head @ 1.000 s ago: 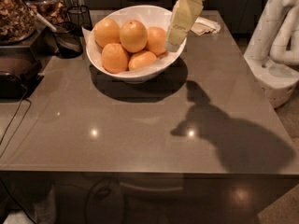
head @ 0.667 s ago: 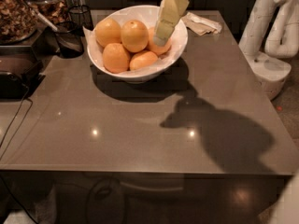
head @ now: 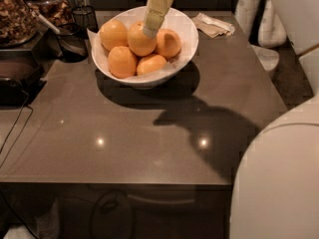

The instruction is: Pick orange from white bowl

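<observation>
The white bowl (head: 183, 49) stands at the back middle of the brown table and holds several oranges. The orange (head: 135, 43) is the middle one at the top of the pile. Others lie to its left (head: 112, 34), to its right (head: 169, 43) and in front (head: 122, 61). My gripper (head: 149, 31) comes down from the top edge as a pale yellow-green finger. Its tip is at the upper right side of the middle orange, between it and the right one. No orange is lifted.
A dark wire-mesh cup (head: 84, 17) and a black scoop (head: 71, 41) stand left of the bowl. Jars of dry food (head: 17, 14) sit at the far left and a cable (head: 15, 128) runs there. A folded napkin (head: 214, 25) lies back right. My white body (head: 279, 183) fills the lower right.
My gripper has moved left, from the bowl's right rim to the middle orange. The white body has come in at the lower right.
</observation>
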Tool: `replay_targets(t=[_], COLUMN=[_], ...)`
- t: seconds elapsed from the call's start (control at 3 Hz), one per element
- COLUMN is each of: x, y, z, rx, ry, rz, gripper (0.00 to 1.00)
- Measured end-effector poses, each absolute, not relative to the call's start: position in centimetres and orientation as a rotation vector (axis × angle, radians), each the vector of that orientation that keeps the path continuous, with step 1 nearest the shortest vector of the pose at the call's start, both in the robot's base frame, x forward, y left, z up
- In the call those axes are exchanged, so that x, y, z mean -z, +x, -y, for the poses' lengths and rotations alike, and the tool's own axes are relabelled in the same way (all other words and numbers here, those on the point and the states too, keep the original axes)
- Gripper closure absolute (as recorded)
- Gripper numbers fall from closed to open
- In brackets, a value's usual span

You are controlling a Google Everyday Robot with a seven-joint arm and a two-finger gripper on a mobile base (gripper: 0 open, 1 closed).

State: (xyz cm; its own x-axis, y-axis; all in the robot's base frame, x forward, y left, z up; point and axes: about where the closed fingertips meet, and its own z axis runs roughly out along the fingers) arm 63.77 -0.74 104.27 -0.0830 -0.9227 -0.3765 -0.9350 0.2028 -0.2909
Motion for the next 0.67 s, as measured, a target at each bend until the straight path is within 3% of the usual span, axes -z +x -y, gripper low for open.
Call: replay_targets(t=[0.67], x=[-102.6], y=[65.4], z=[0.8], rx=[-0.099], ry=[-1.703], rz=[-2.028], gripper=[0.03])
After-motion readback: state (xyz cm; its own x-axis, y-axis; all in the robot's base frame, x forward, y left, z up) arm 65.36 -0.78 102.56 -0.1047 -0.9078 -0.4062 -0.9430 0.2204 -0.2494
